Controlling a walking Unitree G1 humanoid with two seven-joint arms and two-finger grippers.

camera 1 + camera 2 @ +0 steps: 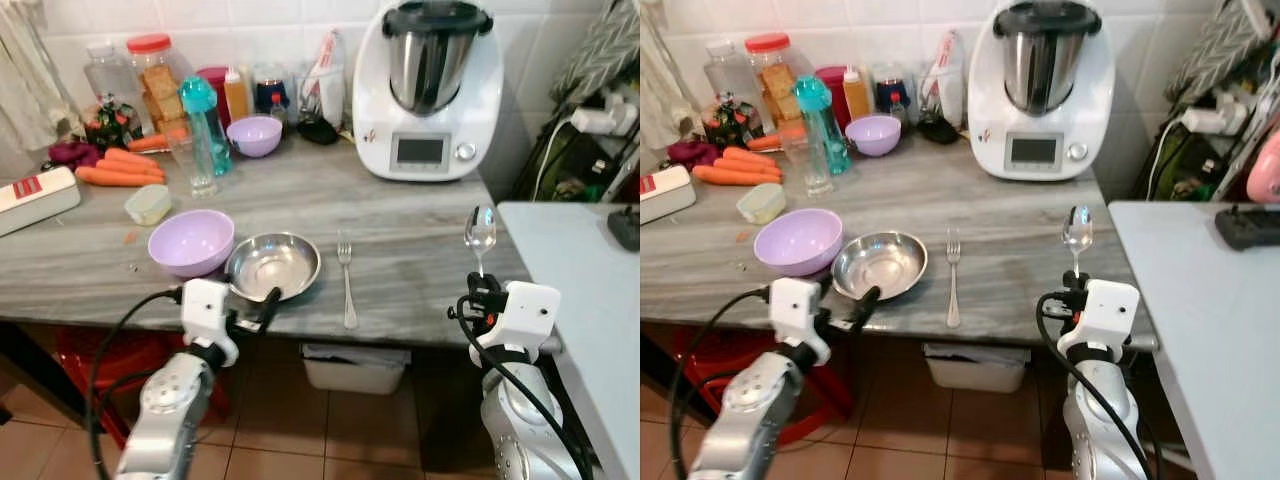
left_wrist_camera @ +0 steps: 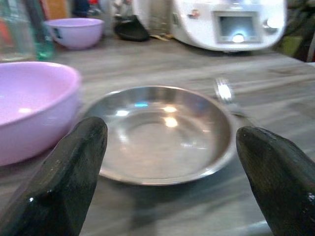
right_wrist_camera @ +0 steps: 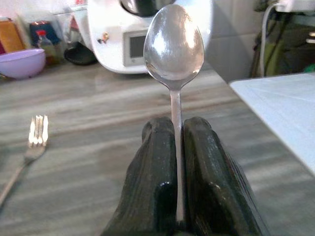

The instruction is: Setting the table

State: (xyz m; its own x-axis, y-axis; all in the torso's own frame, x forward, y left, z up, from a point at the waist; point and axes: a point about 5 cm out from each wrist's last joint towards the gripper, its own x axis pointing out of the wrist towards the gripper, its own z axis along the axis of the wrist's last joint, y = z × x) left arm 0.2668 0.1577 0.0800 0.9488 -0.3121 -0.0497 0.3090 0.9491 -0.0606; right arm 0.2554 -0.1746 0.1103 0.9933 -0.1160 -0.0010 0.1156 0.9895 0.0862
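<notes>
Steel plate [image 1: 272,264] sitting near front edge of grey worktop [image 1: 420,250]. Lilac bowl [image 1: 190,241] touching plate's left rim; fork [image 1: 346,278] lying just right of plate. Left gripper [image 2: 167,162] hovering at plate's near rim, fingers spread wide. Right gripper [image 3: 176,167] well right of plate, pinching spoon [image 3: 174,46] handle, spoon bowl pointing up.

counter [image 1: 420,250]: bowl [image 1: 190,241] left, touching steel plate [image 1: 273,264] | fork [image 1: 346,280] just right of plate | spoon [image 1: 480,234] far right, held upright over front edge | food processor [image 1: 428,90] behind
</notes>
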